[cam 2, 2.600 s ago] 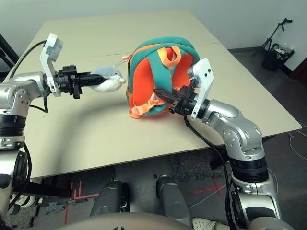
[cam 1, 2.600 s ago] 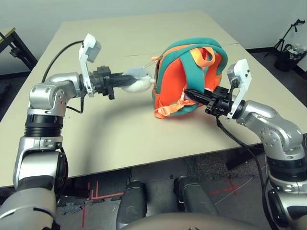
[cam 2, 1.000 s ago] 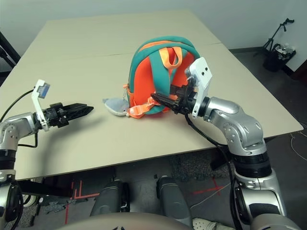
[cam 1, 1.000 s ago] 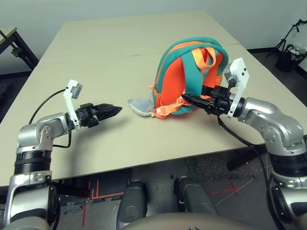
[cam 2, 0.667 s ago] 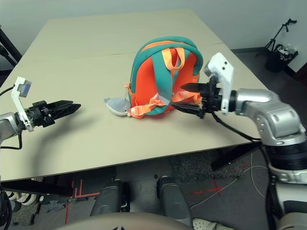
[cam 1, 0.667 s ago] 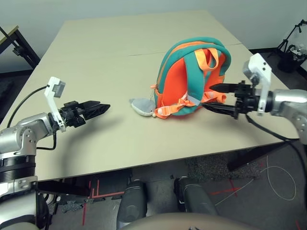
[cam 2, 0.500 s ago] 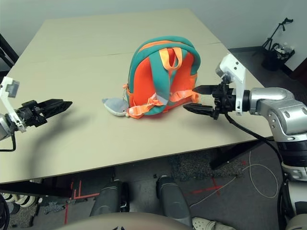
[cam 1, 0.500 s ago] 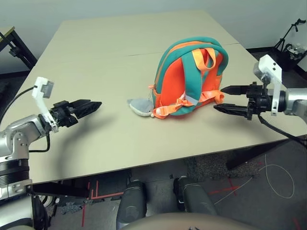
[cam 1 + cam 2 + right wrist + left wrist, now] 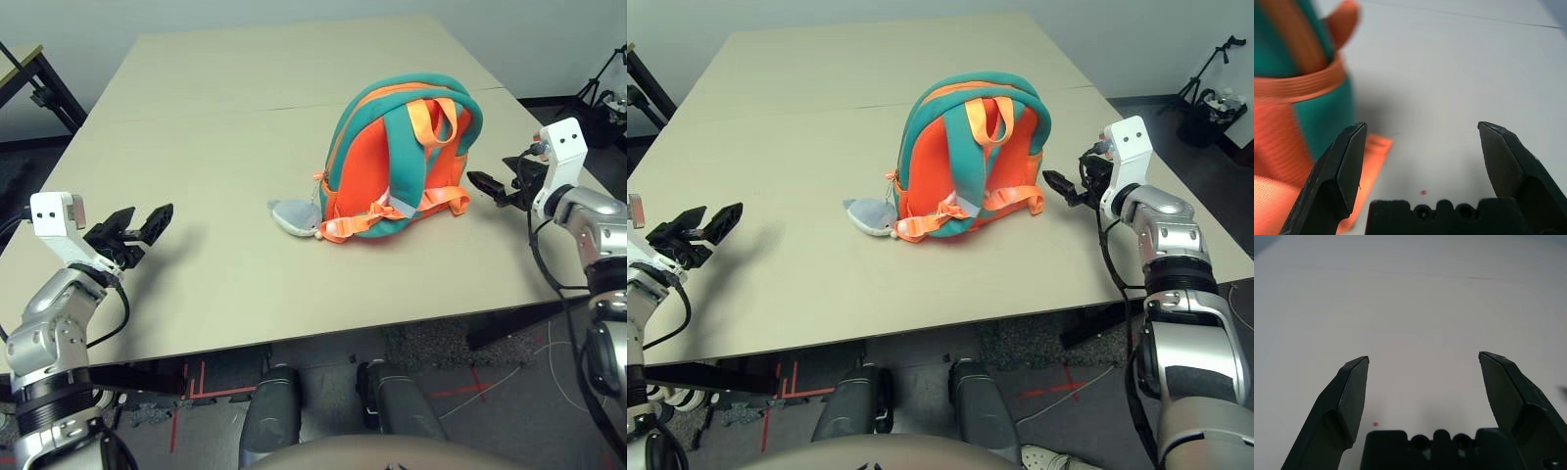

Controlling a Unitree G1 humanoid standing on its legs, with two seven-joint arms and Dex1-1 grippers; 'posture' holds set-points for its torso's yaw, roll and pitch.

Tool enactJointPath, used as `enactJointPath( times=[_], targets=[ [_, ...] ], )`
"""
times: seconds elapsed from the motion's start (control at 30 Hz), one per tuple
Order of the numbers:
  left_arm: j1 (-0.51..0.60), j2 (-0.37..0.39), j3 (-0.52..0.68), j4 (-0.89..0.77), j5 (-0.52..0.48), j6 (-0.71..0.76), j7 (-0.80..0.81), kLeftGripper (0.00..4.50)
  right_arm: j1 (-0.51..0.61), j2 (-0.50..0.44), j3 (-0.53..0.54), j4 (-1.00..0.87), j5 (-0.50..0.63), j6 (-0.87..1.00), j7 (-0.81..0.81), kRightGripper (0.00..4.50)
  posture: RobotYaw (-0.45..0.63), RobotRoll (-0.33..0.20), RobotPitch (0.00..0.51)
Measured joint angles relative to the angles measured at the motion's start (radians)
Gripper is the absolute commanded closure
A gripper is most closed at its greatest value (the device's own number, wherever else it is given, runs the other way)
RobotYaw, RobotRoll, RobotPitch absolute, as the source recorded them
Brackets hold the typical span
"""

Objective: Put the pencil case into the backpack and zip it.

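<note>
Where backpack stands, shark charm alongside

The backpack stands upright near the middle of the tabletop, toward its right edge, the only tall obstacle. A grey plush shark charm lies touching the tabletop just beside its left base, and orange straps spill at its front foot. The far half of the tabletop lies bare, as does the whole stretch toward the left edge. Between the backpack and the right edge runs a narrow bare strip, where the right gripper hovers, fingers spread wide. The left gripper is at the left edge, fingers apart over bare surface.
</note>
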Motion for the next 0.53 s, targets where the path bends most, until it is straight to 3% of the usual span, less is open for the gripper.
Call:
enactJointPath(
  times=[0.33, 0.53],
  targets=[
    [-0.018, -0.030, -0.002, 0.132, 0.072, -0.204, 0.098, 0.00, -0.021, 0.060, -0.083, 0.164, -0.021, -0.156, -0.234, 0.03, 0.02, 0.000, 0.072],
    [-0.017, -0.043, -0.005, 0.168, 0.080, -0.241, 0.132, 0.00, -0.019, 0.098, -0.088, 0.186, -0.028, -0.212, -0.294, 0.03, 0.02, 0.000, 0.063]
  ],
)
